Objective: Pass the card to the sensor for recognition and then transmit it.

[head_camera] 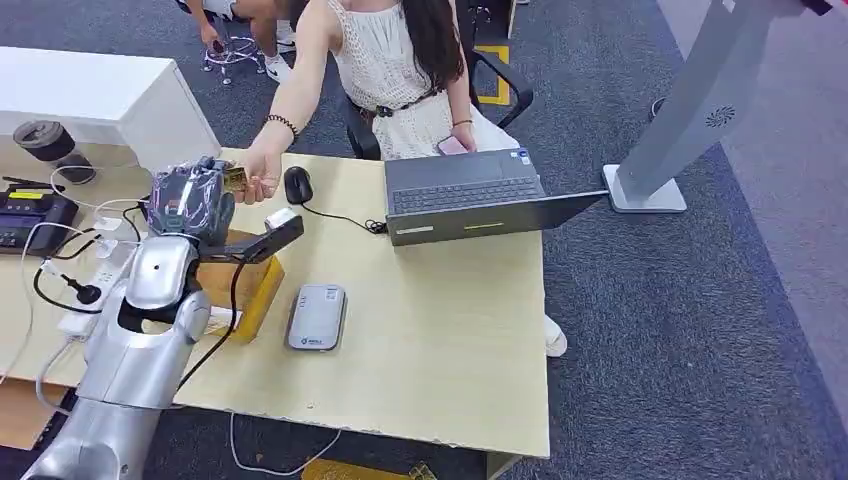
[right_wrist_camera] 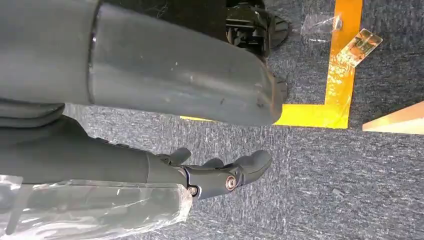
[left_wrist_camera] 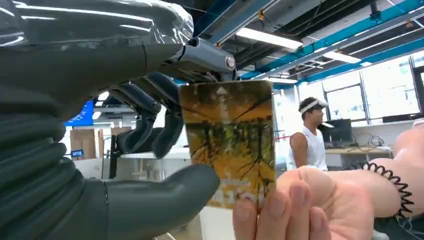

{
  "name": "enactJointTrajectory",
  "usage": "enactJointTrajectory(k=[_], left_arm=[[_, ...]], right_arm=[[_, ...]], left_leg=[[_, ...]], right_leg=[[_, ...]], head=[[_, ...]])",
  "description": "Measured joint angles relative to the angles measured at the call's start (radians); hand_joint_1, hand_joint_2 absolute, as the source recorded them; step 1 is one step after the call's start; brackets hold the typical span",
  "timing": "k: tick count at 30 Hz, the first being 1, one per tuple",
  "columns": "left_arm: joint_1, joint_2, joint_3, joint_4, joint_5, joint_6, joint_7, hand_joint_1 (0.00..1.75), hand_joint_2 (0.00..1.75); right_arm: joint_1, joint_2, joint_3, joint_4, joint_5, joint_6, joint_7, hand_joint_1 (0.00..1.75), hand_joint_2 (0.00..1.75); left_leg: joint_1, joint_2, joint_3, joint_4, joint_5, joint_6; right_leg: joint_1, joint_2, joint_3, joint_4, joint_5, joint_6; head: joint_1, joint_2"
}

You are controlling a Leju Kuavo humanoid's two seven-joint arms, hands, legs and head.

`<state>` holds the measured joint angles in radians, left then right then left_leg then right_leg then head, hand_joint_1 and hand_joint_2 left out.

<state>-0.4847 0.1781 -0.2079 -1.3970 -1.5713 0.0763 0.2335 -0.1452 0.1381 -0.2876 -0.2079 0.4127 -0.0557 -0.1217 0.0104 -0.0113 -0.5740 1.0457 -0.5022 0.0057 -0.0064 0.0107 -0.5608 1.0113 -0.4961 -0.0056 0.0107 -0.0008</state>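
Note:
My left hand [head_camera: 190,200] is raised over the far left part of the wooden table [head_camera: 450,330], open around a yellow picture card [head_camera: 235,178]. In the left wrist view the card [left_wrist_camera: 230,140] stands between my thumb [left_wrist_camera: 160,200] and my dark fingers. A seated person's hand [left_wrist_camera: 310,205] grips the card's other end, and only that person holds it. A grey card reader [head_camera: 317,316] lies flat on the table, nearer me than the card. My right hand [right_wrist_camera: 220,175] hangs over the carpet with its fingers apart, holding nothing.
My black wrist-camera mount juts out above a box [head_camera: 245,280] just under my left hand. A mouse [head_camera: 297,185] and an open laptop [head_camera: 470,195] lie in front of the person. Cables and a power strip [head_camera: 90,280] crowd the left edge. A grey kiosk stand [head_camera: 690,110] rises at right.

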Motion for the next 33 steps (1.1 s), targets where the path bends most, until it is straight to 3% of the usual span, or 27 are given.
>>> enactJointTrajectory(k=[25,27,28,30,33], left_arm=[[0.036,-0.018,0.000,-0.061,0.000,0.012,-0.014,0.00,1.75],[0.125,-0.094,0.000,-0.181,0.000,0.042,-0.132,0.00,1.75],[0.279,-0.143,-0.027,-0.325,0.000,0.076,-0.185,0.00,1.75],[0.607,-0.137,-0.044,-0.506,0.004,0.193,-0.211,0.00,1.75],[0.633,-0.135,-0.044,-0.524,0.005,0.192,-0.217,0.00,1.75]], right_arm=[[0.000,-0.006,-0.016,0.000,0.005,0.001,-0.002,0.00,0.00],[0.007,-0.008,-0.043,0.000,-0.018,-0.010,-0.020,0.00,0.00],[0.028,-0.010,-0.083,0.000,-0.063,-0.021,-0.052,0.00,0.00],[0.073,-0.019,-0.165,0.000,-0.089,-0.032,-0.089,0.00,0.00],[0.075,-0.021,-0.175,0.000,-0.089,-0.032,-0.089,0.00,0.00]], left_leg=[[0.000,0.000,0.000,0.000,0.000,0.000],[-0.001,0.000,0.000,0.000,-0.001,0.001],[-0.001,0.002,0.000,0.000,-0.004,0.003],[0.000,0.006,0.000,0.000,-0.007,0.004],[0.000,0.006,0.000,0.000,-0.006,0.002]], right_leg=[[0.000,0.000,0.000,0.000,0.000,0.000],[0.000,0.000,0.000,-0.001,0.000,0.000],[-0.001,0.001,0.000,-0.002,-0.001,0.001],[0.000,0.004,-0.001,-0.002,-0.003,0.001],[0.000,0.004,0.000,-0.002,-0.003,0.001]], head=[[0.000,0.000],[0.000,0.000],[0.000,0.000],[0.000,0.000],[0.000,0.000]])
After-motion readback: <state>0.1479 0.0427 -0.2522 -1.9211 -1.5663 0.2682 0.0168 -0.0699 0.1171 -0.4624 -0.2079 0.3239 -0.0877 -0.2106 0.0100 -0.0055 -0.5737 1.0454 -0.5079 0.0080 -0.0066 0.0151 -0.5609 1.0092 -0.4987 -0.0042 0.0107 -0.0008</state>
